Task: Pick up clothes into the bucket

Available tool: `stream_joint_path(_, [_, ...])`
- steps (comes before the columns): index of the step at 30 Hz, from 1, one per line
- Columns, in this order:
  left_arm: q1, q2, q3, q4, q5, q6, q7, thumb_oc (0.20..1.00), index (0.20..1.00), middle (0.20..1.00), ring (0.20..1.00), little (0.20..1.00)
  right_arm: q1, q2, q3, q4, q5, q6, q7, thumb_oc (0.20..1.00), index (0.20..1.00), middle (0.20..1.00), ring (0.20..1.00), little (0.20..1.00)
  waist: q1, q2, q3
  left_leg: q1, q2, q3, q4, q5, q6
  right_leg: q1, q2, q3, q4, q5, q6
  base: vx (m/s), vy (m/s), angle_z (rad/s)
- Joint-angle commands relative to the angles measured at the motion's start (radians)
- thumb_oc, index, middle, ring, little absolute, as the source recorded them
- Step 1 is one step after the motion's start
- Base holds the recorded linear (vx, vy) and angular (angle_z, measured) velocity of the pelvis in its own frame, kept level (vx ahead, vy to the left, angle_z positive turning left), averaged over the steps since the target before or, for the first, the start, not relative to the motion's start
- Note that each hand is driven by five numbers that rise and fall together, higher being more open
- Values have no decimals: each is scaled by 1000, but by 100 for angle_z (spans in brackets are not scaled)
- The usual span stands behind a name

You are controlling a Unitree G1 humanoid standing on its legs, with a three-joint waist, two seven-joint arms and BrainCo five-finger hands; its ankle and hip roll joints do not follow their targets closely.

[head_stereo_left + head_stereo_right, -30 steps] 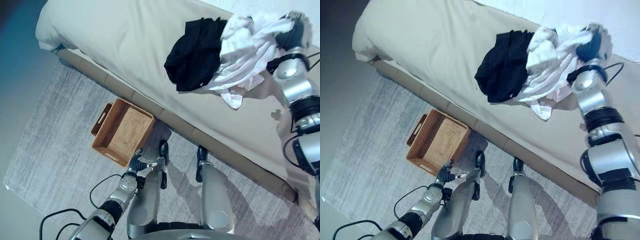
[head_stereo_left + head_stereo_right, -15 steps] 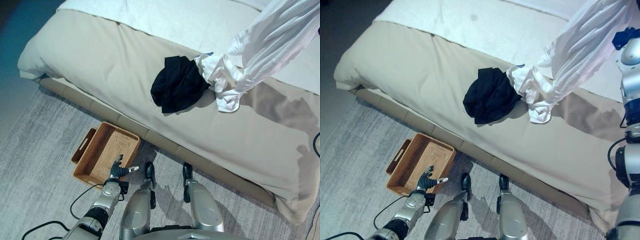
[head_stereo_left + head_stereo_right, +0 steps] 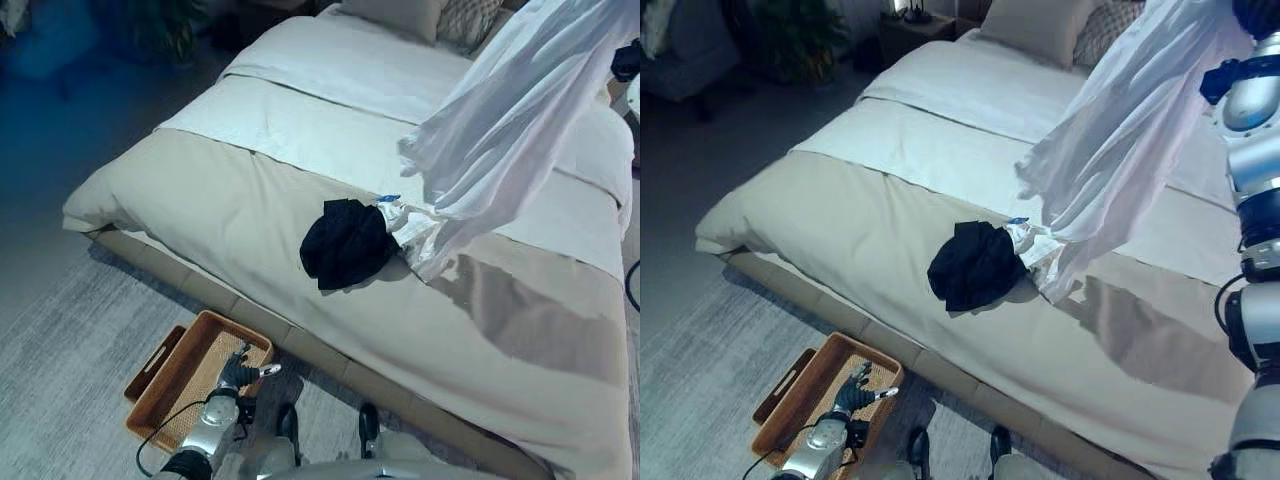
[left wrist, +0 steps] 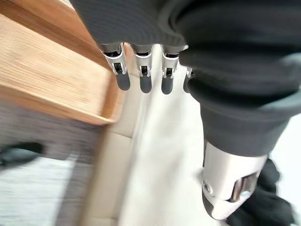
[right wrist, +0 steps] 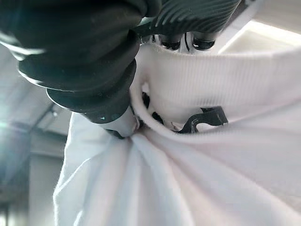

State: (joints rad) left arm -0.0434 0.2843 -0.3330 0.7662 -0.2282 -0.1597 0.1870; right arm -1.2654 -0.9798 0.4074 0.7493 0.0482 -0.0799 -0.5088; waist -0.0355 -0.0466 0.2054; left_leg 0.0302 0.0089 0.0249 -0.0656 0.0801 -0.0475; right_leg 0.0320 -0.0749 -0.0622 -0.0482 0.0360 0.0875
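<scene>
My right hand (image 5: pixel 94 56) is raised high at the upper right (image 3: pixel 1258 12), shut on the collar of a white shirt (image 3: pixel 500 130). The shirt hangs down long over the bed, and its lower end reaches the cover next to a crumpled black garment (image 3: pixel 345 243). A brown woven basket (image 3: pixel 165 385) with handle slots stands on the floor by the bed's side. My left hand (image 3: pixel 238 372) hovers over the basket's near corner, its fingers (image 4: pixel 141 70) straight and holding nothing.
The wide bed (image 3: pixel 230 200) has a beige cover and a white sheet, with pillows (image 3: pixel 400 12) at its head. A grey rug (image 3: pixel 60 330) lies under the basket. A dark plant (image 3: pixel 790 35) and a nightstand stand beyond the bed's far corner.
The camera has tilted up, so more of the bed shows. My right hand has lifted the white shirt higher until it hangs stretched. The left hand stays by the basket.
</scene>
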Motion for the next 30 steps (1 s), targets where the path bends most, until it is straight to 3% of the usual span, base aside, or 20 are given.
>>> stream_joint_path(1, [0,45,-30,-53,1,-36,-16,1000,1000,1000,1000,1000,-113,-50,-2,14,24,-51,-64,200,200,200,200,200,26,-63,-96,-11,-32,-11,136,-151,15,-15,-44,-21,71,-22,59,34,18,0])
stream_joint_path(6, [-20,84,-36,-196,-58,-41,-46,1000,1000,1000,1000,1000,-261,-78,110,103,68,-48,-34,200,200,200,200,200,21,-73,-141,20,-27,-9,130,-157,11,19,-41,-24,63,-25,60,36,2,-1])
stream_joint_path(8, [-54,130,-31,-346,-129,-49,-69,1000,1000,1000,1000,1000,-337,-71,191,152,123,-47,18,200,200,200,200,200,14,-79,-165,38,-22,-2,117,-155,8,32,-37,-23,58,-27,59,32,-9,-3])
stream_joint_path(13, [-108,187,-12,-528,-200,-53,-84,1000,1000,1000,1000,1000,-368,-49,246,162,159,-46,62,200,200,200,200,200,4,-76,-180,54,-16,0,103,-150,5,43,-36,-27,53,-26,58,7,-3,-2])
stream_joint_path(15, [-229,244,8,-631,-216,-65,-67,1000,1000,1000,1000,1000,-326,-14,258,115,203,-53,108,200,200,200,200,200,-6,-72,-195,67,-13,3,93,-147,2,52,-35,-27,52,-27,57,0,0,0])
stream_joint_path(23, [-594,299,-92,-619,-222,-72,-6,1000,1000,1000,1000,1000,-55,-35,208,-250,234,-68,218,200,200,200,200,200,-25,-58,-195,75,-15,-1,91,-137,2,56,-38,-33,57,-27,54,9,-3,0])
stream_joint_path(30, [-811,266,-230,-517,-245,-48,6,1000,1000,1000,1000,1000,65,-37,201,-434,265,-69,289,200,200,200,200,200,-32,-38,-178,78,-19,-9,99,-143,1,65,-41,-40,63,-37,54,0,1,1])
